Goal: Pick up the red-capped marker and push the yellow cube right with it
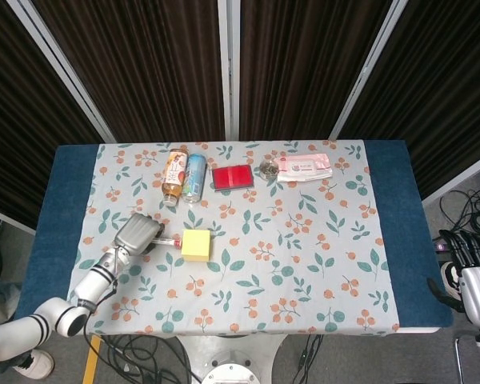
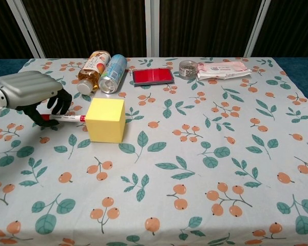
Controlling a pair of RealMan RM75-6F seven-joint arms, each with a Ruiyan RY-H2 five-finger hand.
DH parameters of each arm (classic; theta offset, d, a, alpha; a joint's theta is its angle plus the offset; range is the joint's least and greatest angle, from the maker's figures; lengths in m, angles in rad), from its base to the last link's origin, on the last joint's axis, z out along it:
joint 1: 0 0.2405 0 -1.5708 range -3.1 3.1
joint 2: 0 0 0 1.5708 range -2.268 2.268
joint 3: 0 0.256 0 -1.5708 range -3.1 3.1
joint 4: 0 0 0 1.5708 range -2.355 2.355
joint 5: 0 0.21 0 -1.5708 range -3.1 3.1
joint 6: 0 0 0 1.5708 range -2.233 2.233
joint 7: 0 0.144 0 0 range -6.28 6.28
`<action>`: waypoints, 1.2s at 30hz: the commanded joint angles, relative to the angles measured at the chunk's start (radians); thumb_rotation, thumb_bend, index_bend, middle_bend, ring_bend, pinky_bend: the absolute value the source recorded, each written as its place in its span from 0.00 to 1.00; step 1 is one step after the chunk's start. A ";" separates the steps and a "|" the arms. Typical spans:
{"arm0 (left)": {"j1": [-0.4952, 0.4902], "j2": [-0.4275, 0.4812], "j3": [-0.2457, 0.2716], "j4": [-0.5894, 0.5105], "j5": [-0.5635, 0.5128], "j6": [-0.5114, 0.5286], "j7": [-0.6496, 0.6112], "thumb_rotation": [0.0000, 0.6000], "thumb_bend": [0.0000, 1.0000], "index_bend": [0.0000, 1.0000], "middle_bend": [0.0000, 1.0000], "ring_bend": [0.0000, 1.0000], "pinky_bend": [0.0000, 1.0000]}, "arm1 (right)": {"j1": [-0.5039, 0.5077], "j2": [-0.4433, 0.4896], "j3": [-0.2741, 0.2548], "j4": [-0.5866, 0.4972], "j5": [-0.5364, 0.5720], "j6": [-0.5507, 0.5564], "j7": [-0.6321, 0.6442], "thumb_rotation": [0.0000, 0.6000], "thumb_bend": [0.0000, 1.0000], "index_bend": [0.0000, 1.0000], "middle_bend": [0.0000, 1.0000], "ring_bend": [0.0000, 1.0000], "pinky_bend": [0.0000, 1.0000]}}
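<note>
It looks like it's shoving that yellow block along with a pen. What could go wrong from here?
The marker meets the yellow cube only at its red tip, low on one face, so the cube might turn instead of sliding straight. The left hand holds the marker by its far end, so it could slip or tilt. The patterned tablecloth might also bunch up ahead of the cube.

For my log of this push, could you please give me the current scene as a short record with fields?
left hand: holds the red-capped marker, fingers around its barrel
marker tip: at the left face of the yellow cube
right hand: off the table's right edge, holding nothing
table back: bottle, can, red case
</note>
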 commanded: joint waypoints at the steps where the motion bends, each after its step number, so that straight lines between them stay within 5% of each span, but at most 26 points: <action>1: -0.024 0.004 -0.012 -0.049 -0.025 -0.024 0.032 1.00 0.52 0.68 0.73 0.53 0.62 | -0.002 -0.001 -0.001 0.004 -0.002 0.002 0.004 1.00 0.20 0.00 0.11 0.00 0.00; 20: -0.005 0.091 0.017 -0.243 -0.170 -0.010 0.201 1.00 0.52 0.68 0.73 0.53 0.62 | 0.003 -0.017 -0.002 0.033 -0.014 0.003 0.037 1.00 0.20 0.00 0.11 0.00 0.00; 36: -0.123 -0.015 -0.046 -0.244 -0.307 -0.063 0.302 1.00 0.52 0.68 0.73 0.53 0.62 | 0.004 -0.008 -0.001 0.023 -0.010 0.000 0.025 1.00 0.20 0.00 0.11 0.00 0.00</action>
